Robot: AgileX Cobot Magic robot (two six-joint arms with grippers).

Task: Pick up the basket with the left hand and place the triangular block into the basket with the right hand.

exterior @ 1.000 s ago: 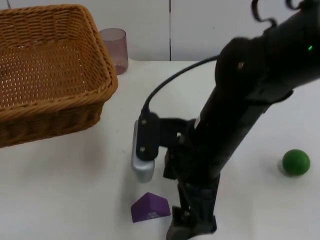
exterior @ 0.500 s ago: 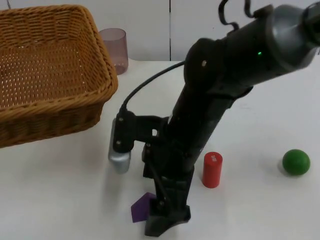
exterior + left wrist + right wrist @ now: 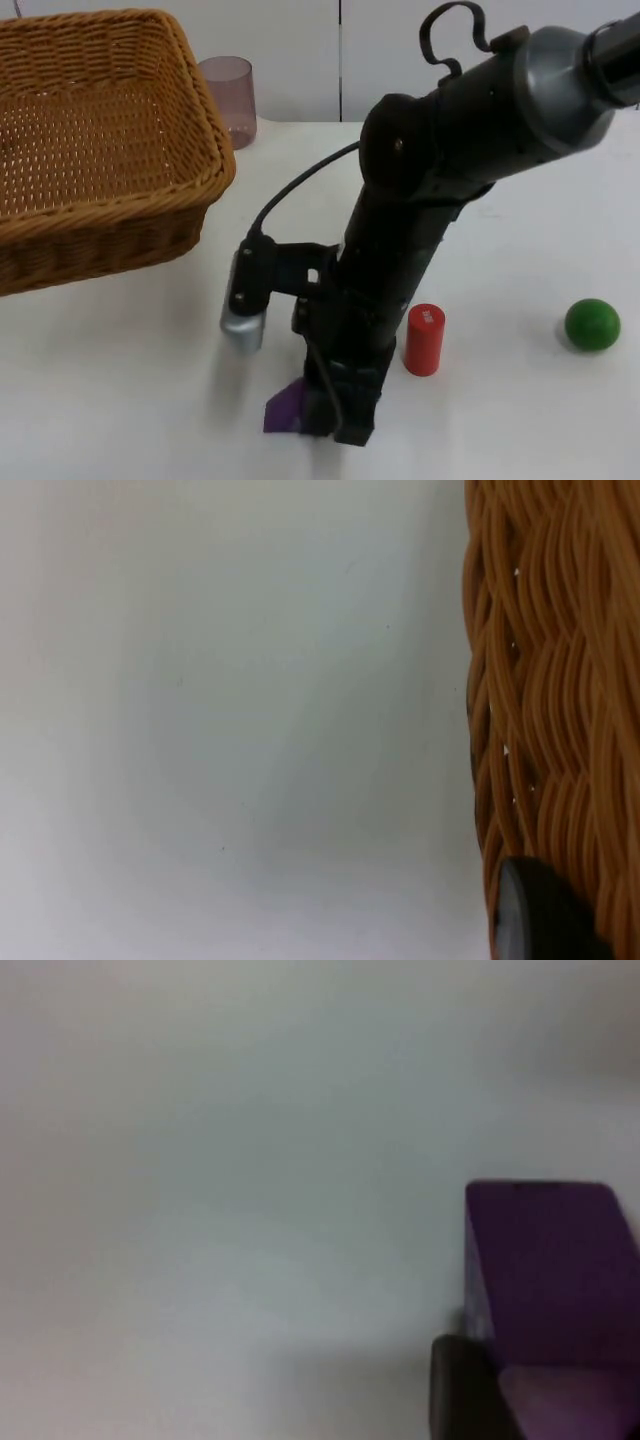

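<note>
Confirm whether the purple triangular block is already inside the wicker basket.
No. The purple triangular block lies on the white table in the right claw, apart from the woven wicker basket.

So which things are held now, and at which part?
The left gripper grips the basket at its woven rim. The right gripper is down at the purple triangular block and grips it.

White table (image 3: 520, 200); on it purple block (image 3: 285, 408); red cylinder (image 3: 424, 340); green ball (image 3: 592, 325); tinted cup (image 3: 230, 98)
</note>
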